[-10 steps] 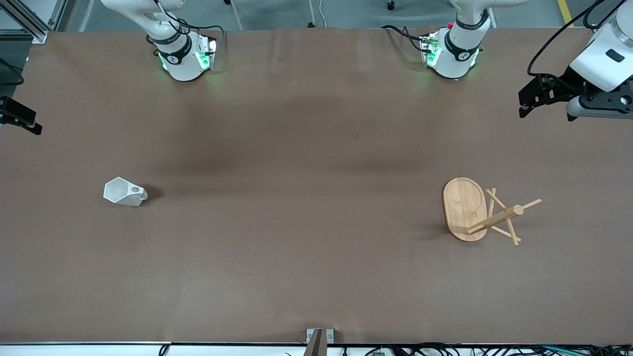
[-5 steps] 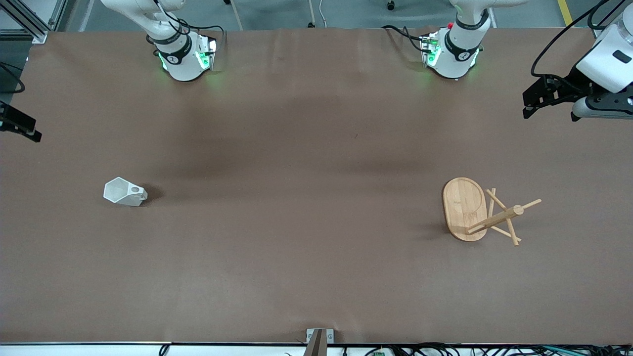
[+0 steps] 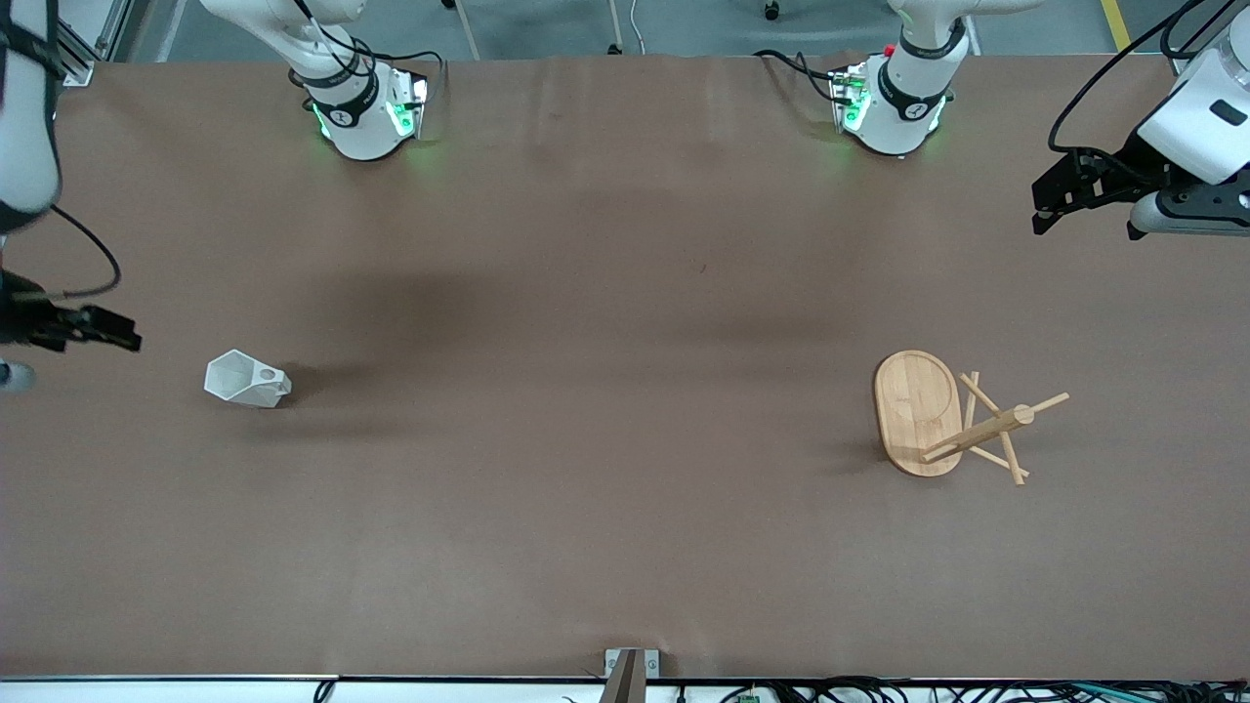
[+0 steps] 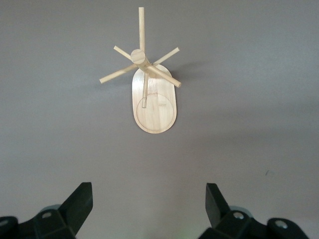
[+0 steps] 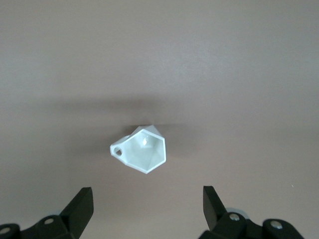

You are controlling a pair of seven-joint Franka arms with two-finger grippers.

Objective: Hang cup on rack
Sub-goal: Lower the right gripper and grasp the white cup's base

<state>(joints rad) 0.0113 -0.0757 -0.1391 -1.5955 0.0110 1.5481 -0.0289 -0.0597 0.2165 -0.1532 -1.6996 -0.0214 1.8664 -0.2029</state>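
**Cup and rack sit at opposite ends of the table, and the carry between them is where trouble lies**

The brown table [image 3: 625, 547] is the broadest thing here, and its width is the first hazard: the cup has to travel from the right arm's end to the left arm's end. A carry that long, or a handover between the arms, gives a weak grip plenty of chance to slip.

Next in size, the rack [image 3: 942, 415] stands upright near the left arm's end on its oval base, with thin pegs crossing the central post. It looks light. My judgement is that a cup pushed against a peg at the wrong angle could tip or slide the whole stand, unless it is steadied.

The left gripper [image 3: 1050, 200] hangs in the air at the table's edge by the left arm's end, fingers spread wide and holding nothing. From its wrist view the rack [image 4: 152, 97] is well ahead of it, apart from the fingers.

The right gripper [image 3: 117, 337] is still coming down high above the table, short of the cup, jaws also wide apart and empty.

Smallest is the cup [image 3: 246, 380], white and faceted, standing mouth up as the right wrist view shows it [image 5: 142, 154]. Its slanted faces offer the fingers little flat purchase, so a grasp may skid off or spin it. The handle's round hole is small, and any turn of the cup in the grip would likely make threading a peg miss.
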